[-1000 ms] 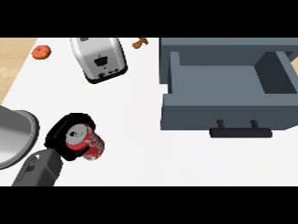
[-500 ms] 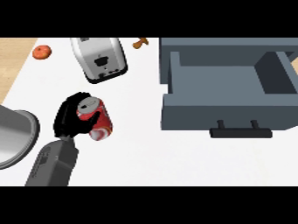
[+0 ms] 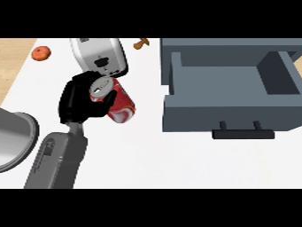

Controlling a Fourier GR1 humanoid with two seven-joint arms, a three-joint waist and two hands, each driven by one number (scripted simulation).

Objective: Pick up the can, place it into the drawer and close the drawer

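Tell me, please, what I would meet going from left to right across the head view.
metal pot → orange fruit → left hand, curled round the can → can → open drawer

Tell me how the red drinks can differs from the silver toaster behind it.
The red drinks can is smaller and slimmer; the silver toaster is bulkier. The can is gripped by the black left robot hand; the toaster is held by nothing. Both lie left of the open grey drawer.
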